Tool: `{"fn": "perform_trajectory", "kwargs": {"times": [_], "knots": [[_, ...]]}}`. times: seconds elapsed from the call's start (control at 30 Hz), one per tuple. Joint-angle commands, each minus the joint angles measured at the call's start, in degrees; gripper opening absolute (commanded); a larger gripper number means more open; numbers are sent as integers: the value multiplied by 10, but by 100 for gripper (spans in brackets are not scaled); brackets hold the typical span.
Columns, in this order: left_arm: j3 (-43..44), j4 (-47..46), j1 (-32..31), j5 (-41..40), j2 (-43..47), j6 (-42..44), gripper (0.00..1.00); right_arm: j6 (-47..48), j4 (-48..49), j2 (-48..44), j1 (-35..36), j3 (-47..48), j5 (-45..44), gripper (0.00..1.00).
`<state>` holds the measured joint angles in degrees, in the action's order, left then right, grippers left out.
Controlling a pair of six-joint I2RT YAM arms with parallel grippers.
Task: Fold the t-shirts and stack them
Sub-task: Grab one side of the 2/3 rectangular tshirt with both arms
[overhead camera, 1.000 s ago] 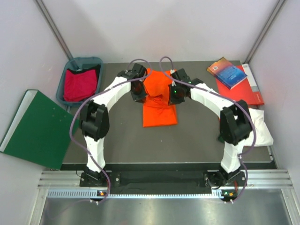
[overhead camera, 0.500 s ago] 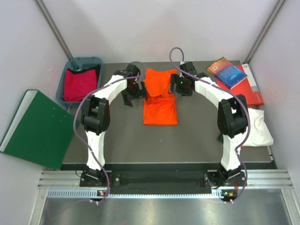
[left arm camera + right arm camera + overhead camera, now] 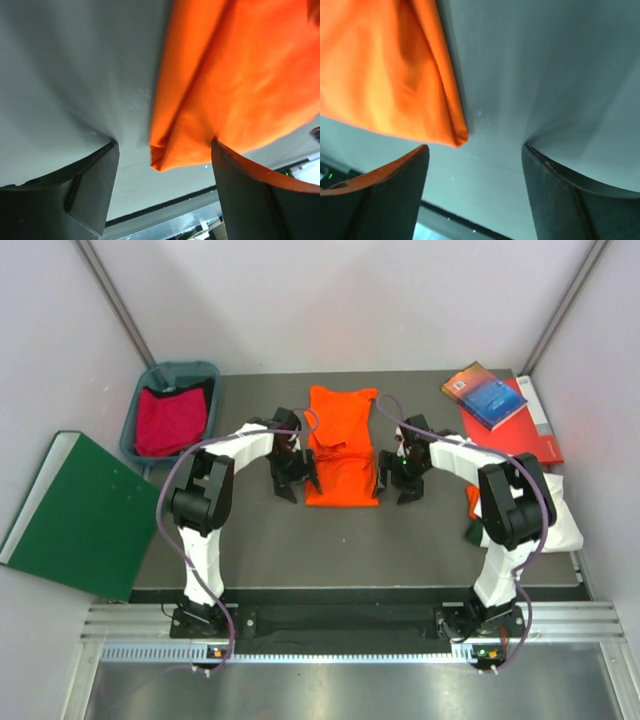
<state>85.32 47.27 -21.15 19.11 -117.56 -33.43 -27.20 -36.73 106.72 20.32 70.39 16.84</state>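
A bright orange t-shirt point(image 3: 340, 445) lies as a long narrow strip in the middle of the table, with a crease across its middle. My left gripper point(image 3: 293, 480) is low at the shirt's near left corner and open. In the left wrist view that orange corner point(image 3: 165, 155) sits between the dark fingers point(image 3: 95, 185), ungripped. My right gripper point(image 3: 405, 480) stands open at the near right corner. There the shirt's folded corner point(image 3: 452, 132) lies just ahead of the gap between the fingers point(image 3: 560, 195).
A blue-grey bin point(image 3: 150, 380) at the back left holds a crimson red shirt point(image 3: 168, 420). A flat green board point(image 3: 80, 510) leans off the table's left side. Blue and red books point(image 3: 500, 405) lie at the back right. A white shirt point(image 3: 555, 515) lies at the right edge.
Both grippers let go of the shirt's far part, opened, and came toward the near corners. The orange shirt now lies flatter.
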Motion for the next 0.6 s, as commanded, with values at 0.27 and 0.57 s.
{"fn": "perform_trajectory", "kwargs": {"times": [0.27,0.57], "knots": [[-75,-71,-21,15,34,-30,13,-40,98,38,16,-13,133,58],[-77,-67,-22,-11,45,-40,0,-65,119,1,24,-50,87,0]]}}
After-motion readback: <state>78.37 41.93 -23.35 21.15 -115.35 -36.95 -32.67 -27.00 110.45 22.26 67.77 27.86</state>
